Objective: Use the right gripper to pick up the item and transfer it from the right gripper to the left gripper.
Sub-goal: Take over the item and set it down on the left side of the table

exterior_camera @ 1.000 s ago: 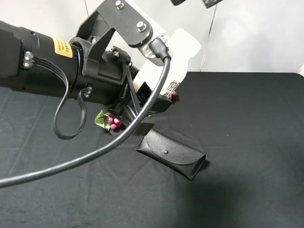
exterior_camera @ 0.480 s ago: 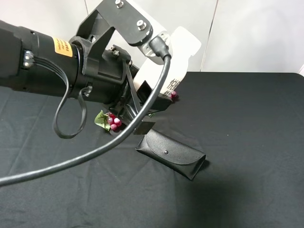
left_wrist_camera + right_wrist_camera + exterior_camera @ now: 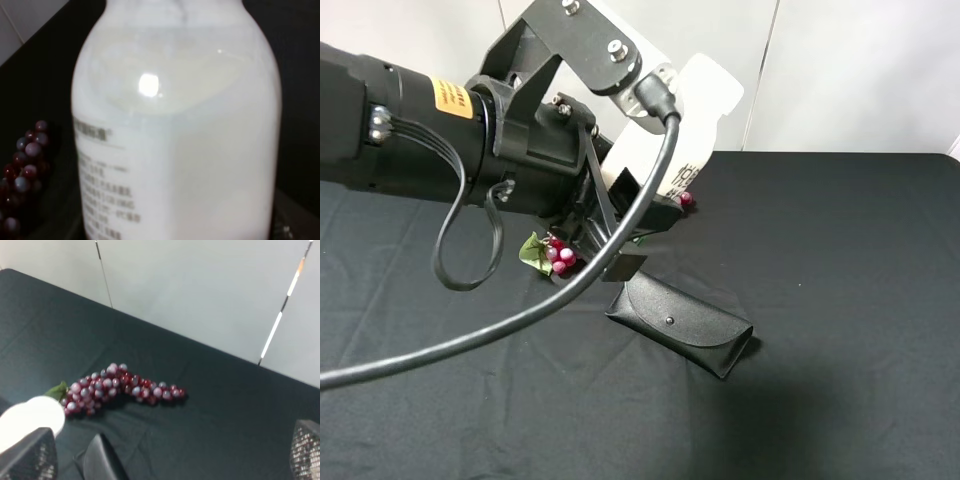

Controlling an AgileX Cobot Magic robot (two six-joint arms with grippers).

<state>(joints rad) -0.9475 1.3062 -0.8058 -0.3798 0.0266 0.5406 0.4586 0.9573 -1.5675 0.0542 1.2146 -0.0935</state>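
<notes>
The white bottle (image 3: 692,112) with its rounded cap is held tilted above the table by my left gripper (image 3: 638,222), which is shut on its lower body. In the left wrist view the bottle (image 3: 175,140) fills the picture, label text showing, and the gripper's own fingers do not show. My right gripper (image 3: 167,452) is open and empty, with one ribbed finger (image 3: 30,455) at one edge and the other at the opposite edge. The bottle's cap (image 3: 31,416) shows just beside one finger. The right gripper is out of the exterior high view.
A red grape bunch (image 3: 120,385) lies on the black tablecloth (image 3: 840,260), partly hidden behind the left arm in the exterior high view (image 3: 558,258). A black glasses case (image 3: 680,325) lies in front of it. A thick grey cable (image 3: 470,345) loops across the front left.
The right gripper's fingertips, seen at the top edge one second ago, have left the exterior high view. The left gripper keeps hold of the bottle, almost unmoved.
</notes>
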